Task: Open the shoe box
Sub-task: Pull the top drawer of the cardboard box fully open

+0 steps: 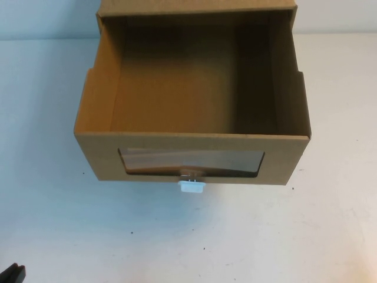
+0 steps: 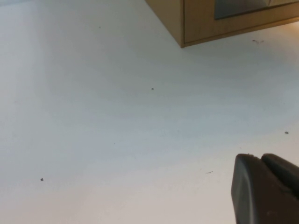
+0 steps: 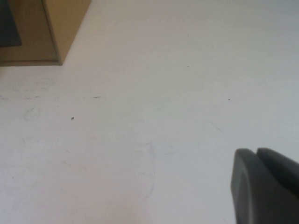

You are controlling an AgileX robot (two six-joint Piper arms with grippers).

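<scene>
The brown cardboard shoe box (image 1: 191, 156) stands in the middle of the white table. Its drawer is slid out toward me and I see nothing inside it. The front panel has a clear window (image 1: 191, 162) and a pale blue pull tab (image 1: 192, 187) under it. My left gripper (image 2: 260, 156) rests low over the bare table, apart from the box's near left corner (image 2: 183, 28), with its fingers pressed together and nothing held. My right gripper (image 3: 256, 150) is likewise shut and empty, off the box's near right corner (image 3: 58, 42). Neither touches the box.
The outer sleeve (image 1: 197, 7) of the box runs off the far edge of the high view. White table (image 1: 283, 236) stretches in front of and beside the box. A dark bit of the left arm (image 1: 13, 274) shows at the near left corner.
</scene>
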